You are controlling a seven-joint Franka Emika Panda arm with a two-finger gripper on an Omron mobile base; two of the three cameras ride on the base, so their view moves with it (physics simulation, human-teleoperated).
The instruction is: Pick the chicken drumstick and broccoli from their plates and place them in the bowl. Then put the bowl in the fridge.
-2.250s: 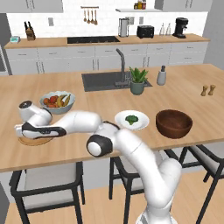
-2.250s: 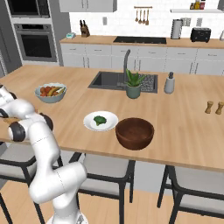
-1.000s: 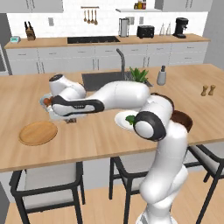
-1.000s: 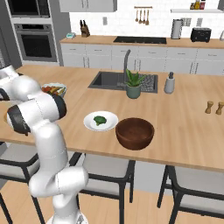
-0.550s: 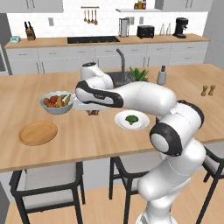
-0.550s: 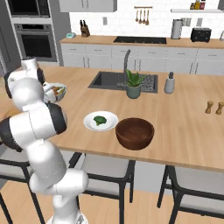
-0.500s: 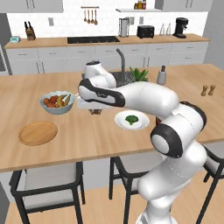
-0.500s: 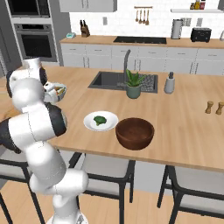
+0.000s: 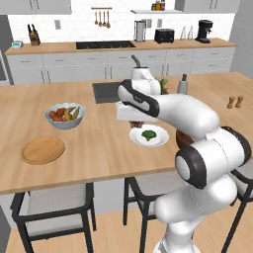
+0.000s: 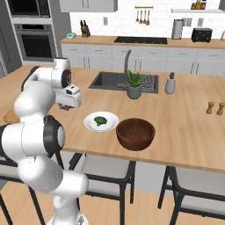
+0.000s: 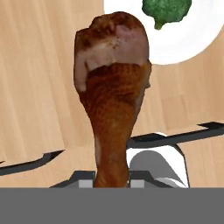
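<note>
Overhead, tool (image 9: 134, 120) (downturned) grips chicken drumstick (image 11: 113, 94)

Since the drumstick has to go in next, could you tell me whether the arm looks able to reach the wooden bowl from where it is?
Probably yes. The pincer holds the chicken drumstick above the counter beside the white plate; the bowl sits just past that plate, open and uncovered.

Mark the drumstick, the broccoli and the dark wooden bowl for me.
chicken drumstick (image 11: 114, 94): hand view, on the meaty upper part.
broccoli (image 10: 100, 120): right base view, on the floret's middle, on the white plate.
bowl (image 10: 135, 133): right base view, on its inner hollow.
</note>
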